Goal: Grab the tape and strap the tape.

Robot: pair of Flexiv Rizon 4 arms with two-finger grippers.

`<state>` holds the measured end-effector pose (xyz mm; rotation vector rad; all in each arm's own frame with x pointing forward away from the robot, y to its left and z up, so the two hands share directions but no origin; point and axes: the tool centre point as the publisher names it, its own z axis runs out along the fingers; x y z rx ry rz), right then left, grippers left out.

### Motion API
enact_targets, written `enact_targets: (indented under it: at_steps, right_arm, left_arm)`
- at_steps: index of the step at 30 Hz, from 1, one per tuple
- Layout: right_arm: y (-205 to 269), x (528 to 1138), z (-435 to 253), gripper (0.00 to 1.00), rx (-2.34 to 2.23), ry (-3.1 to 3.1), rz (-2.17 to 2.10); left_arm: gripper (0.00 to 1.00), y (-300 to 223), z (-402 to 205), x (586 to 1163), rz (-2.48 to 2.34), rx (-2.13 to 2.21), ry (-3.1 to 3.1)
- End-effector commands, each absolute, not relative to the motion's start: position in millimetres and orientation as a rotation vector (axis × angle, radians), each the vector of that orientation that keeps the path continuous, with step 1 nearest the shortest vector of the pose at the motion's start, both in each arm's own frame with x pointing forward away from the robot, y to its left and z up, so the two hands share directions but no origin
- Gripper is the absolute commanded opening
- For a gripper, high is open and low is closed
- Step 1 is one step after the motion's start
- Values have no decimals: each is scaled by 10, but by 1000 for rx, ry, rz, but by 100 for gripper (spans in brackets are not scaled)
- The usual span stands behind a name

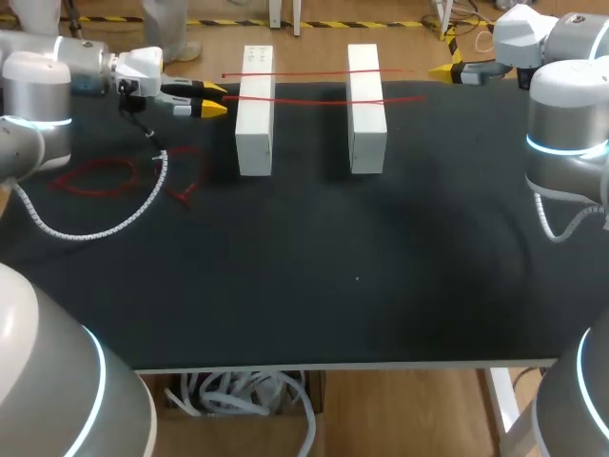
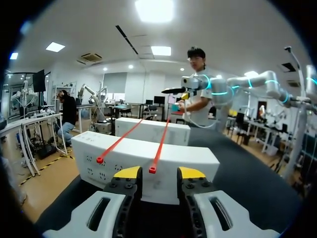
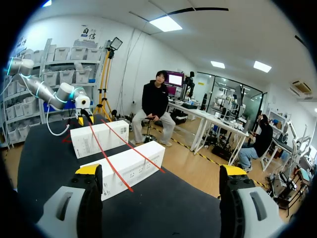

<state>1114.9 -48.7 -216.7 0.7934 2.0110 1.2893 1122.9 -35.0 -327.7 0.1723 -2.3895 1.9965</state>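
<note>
My left gripper (image 1: 213,99): fingers slightly apart, pinching nothing, just beside the left white box (image 1: 254,114) near the table's (image 1: 333,286) far edge. My right gripper (image 1: 445,70): spread wide, far right corner. Two red tapes (image 1: 314,100) lie across that box and the right white box (image 1: 366,114).

Ceiling panels (image 2: 154,10) flood the scene with bright, even light from overhead, burning out to pure white in both wrist views. The matte black table (image 1: 381,286) stays dark. The red tape (image 1: 314,98) lies well lit across two white blocks (image 1: 255,124), which throw faint, soft shadows.
</note>
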Motion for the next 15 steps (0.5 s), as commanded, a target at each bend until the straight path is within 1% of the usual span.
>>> enact_targets:
  at_steps: [1,2,3,4,7,9,15]
  right_arm:
    - [-490,11146,-2167,100,793,2011,1289]
    - [-490,11146,-2167,100,793,2011,1289]
    - [-490,11146,-2167,100,793,2011,1289]
    - [-490,11146,-2167,100,793,2011,1289]
    - [-490,11146,-2167,100,793,2011,1289]
    - [-490,11146,-2167,100,793,2011,1289]
    - [-490,11146,-2167,100,793,2011,1289]
  left_arm:
    - [27,-344,-3291,11245,1992,167,-2390]
    - [25,-344,-3292,11245,1994,169,-2390]
    - [14,-345,-3292,11245,1996,169,-2388]
    - [7,-347,-3292,11246,1997,169,-2388]
    - [11,-356,-3294,11246,1996,168,-2387]
    - [7,-357,-3295,11246,1995,164,-2386]
    - [7,-358,-3298,11247,1991,162,-2390]
